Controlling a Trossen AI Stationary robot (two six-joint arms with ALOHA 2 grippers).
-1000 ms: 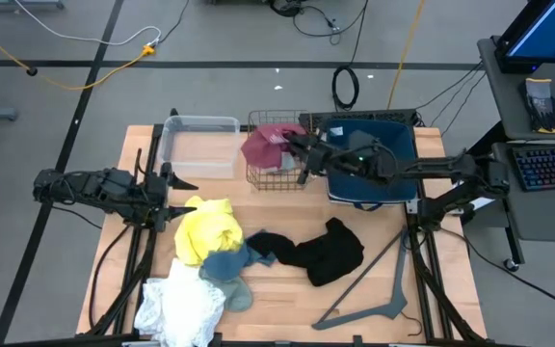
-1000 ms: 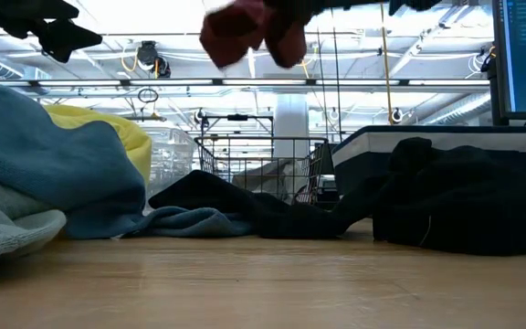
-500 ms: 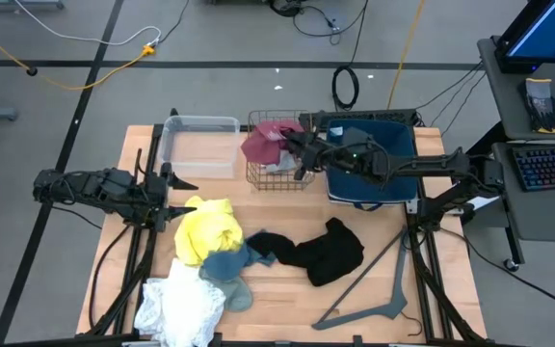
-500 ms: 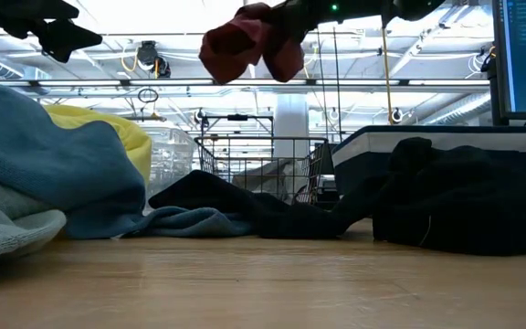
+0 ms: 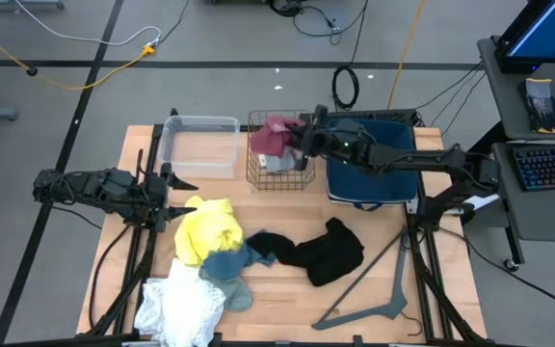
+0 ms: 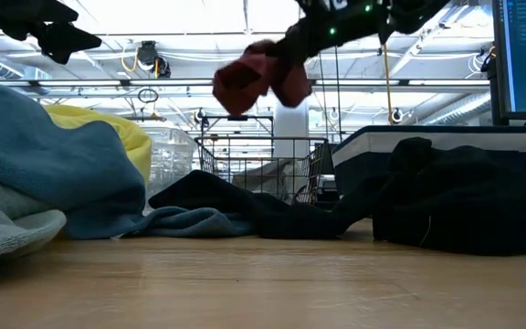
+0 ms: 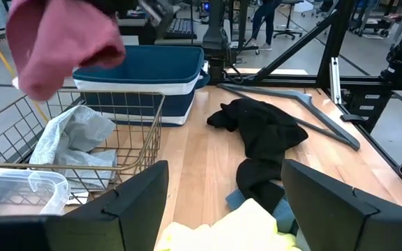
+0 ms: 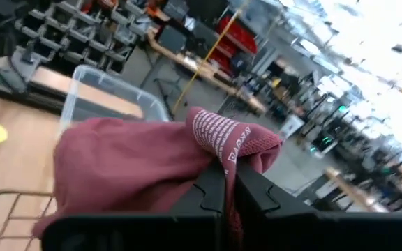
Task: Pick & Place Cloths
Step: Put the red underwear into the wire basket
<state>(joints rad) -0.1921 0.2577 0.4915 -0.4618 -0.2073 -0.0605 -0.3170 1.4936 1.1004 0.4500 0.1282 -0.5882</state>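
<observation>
The maroon-pink cloth [image 5: 276,135] hangs pinched between the closed fingers of the right gripper [image 5: 305,138], above the wire basket [image 5: 279,178] at the far edge of the table [image 5: 287,299]. A light grey cloth [image 7: 75,139] already lies inside this basket. White letters are woven on the maroon fabric [image 8: 218,136], but I cannot read them surely. Compared with half a second ago, the cloth is more over the middle of the basket and a little lower in the low view [image 6: 258,78]. Beside the basket stand a clear plastic bin [image 5: 200,145] and a dark blue tub [image 5: 379,183]. The black cloth [image 5: 326,251], yellow cloth [image 5: 208,229], teal-blue cloth [image 5: 227,270] and white cloth [image 5: 176,308] lie in the middle and near the left near corner, in one connected heap. The left gripper [image 5: 170,198] waits at the left edge, fingers apart.
</observation>
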